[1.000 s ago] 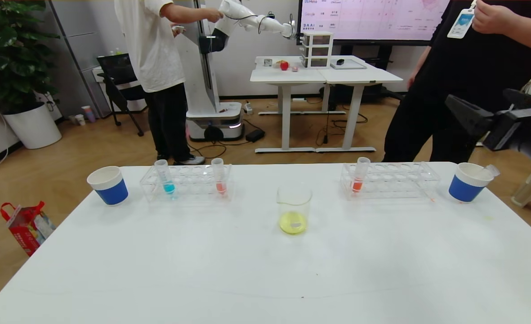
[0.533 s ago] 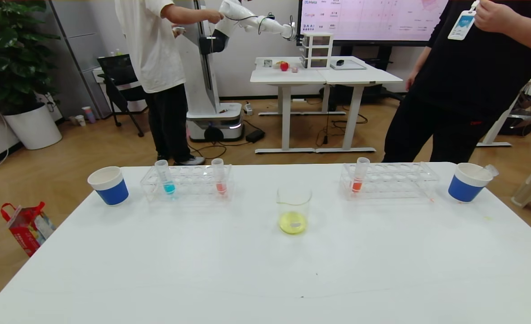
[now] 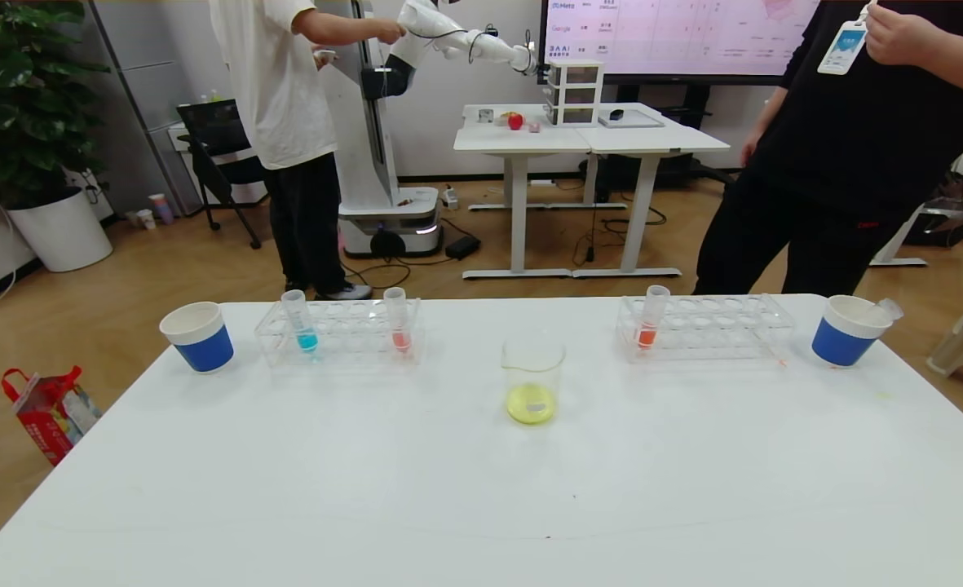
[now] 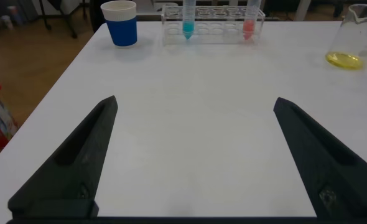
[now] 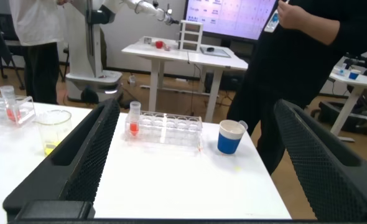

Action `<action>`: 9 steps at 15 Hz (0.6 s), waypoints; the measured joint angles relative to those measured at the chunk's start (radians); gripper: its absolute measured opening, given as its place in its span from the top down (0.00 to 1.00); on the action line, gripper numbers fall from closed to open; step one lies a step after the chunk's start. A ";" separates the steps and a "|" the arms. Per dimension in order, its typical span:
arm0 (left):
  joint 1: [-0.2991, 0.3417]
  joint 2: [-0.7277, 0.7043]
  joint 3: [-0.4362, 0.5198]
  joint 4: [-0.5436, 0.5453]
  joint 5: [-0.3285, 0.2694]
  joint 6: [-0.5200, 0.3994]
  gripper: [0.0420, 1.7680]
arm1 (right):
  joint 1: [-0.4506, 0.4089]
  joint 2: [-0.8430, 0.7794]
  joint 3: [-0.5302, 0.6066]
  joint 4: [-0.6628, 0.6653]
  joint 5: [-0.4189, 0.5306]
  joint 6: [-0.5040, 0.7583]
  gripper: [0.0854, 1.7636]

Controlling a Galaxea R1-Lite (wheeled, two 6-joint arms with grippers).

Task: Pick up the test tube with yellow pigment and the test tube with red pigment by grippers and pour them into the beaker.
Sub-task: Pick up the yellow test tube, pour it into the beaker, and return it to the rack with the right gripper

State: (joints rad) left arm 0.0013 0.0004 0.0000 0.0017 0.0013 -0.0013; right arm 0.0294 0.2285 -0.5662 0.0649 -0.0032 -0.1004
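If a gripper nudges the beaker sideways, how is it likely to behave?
The beaker looks like thin clear glass, so probably fragile and slippery to grip. It is short and wide with only a shallow yellow layer at the bottom, so it would likely slide on the smooth white table rather than tip. So little liquid suggests it is light.

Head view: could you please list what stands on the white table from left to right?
Blue paper cup → blue-liquid tube → pale red tube → glass beaker → orange-red tube → blue cup holding an empty tube.
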 joint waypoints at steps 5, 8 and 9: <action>0.000 0.000 0.000 0.000 0.000 0.000 0.01 | -0.016 -0.186 0.137 0.156 -0.003 0.006 0.02; 0.000 0.000 0.000 0.000 0.000 0.000 0.01 | -0.019 -0.221 0.254 0.160 -0.006 0.019 0.02; 0.000 0.000 0.000 0.000 0.000 0.000 0.01 | -0.019 -0.224 0.299 0.160 -0.005 0.019 0.02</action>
State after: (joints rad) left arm 0.0013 0.0004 0.0000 0.0017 0.0013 -0.0013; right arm 0.0109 0.0043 -0.2674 0.2245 -0.0085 -0.0813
